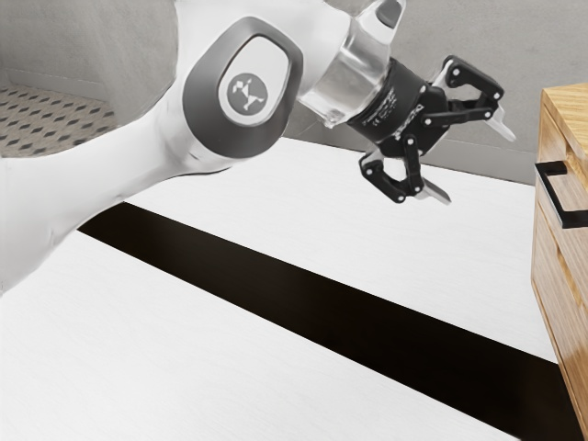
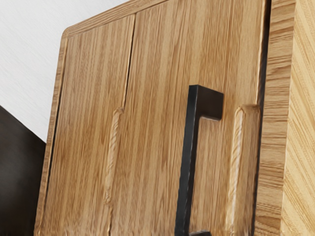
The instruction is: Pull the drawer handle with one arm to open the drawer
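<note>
A wooden cabinet (image 1: 560, 266) stands at the exterior view's right edge, with a black bar handle (image 1: 559, 195) sticking out from its upper drawer front. My black gripper (image 1: 473, 158) hangs in the air to the left of that handle, a short gap away, open with nothing between its fingers. In the wrist view the handle (image 2: 189, 167) runs along the wooden drawer front (image 2: 147, 123), straight ahead of my hand. The drawer front sits flush with the cabinet face.
A white table (image 1: 276, 367) with a broad black stripe (image 1: 322, 303) lies under the arm. A grey wall and a tiled floor patch (image 1: 50, 115) are behind. A lower drawer front (image 1: 551, 294) sits under the handled one.
</note>
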Available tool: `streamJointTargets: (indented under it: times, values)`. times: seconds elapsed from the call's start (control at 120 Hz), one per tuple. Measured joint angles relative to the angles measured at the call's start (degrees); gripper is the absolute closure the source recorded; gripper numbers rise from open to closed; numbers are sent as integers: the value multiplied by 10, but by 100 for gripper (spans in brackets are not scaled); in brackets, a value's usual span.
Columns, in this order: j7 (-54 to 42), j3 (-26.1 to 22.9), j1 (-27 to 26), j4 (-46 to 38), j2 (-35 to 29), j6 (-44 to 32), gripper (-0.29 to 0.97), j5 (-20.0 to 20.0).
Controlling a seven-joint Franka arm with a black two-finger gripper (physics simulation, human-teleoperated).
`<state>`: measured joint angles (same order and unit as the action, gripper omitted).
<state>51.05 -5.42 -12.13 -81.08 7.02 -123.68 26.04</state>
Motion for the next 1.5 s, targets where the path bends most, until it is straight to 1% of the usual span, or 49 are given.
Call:
streamJointTargets:
  times: [0.083, 0.175, 0.233, 0.367, 0.492, 0.683, 0.85, 0.983, 1.117, 1.233, 1.383, 1.5]
  values:
    - [11, -2, 1, 2, 16, 1, 1, 5]
    - [20, -3, 3, 24, 45, 0, 2, 8]
    - [25, -4, 4, 34, 55, 0, 7, 9]
    - [36, -10, 3, 46, 61, 1, 21, 10]
    - [44, -18, 1, 86, 91, 6, 29, 10]
    - [53, -23, 1, 117, 123, 16, 34, 9]
    - [58, -24, 2, 121, 139, 21, 37, 8]
    - [60, -24, 2, 117, 141, 23, 40, 7]
    - [62, -24, 2, 115, 138, 24, 45, 6]
    - [64, -23, 6, 99, 118, 28, 49, 4]
    - [65, -23, 11, 76, 108, 35, 52, -1]
    - [65, -20, 16, 50, 84, 40, 55, -6]
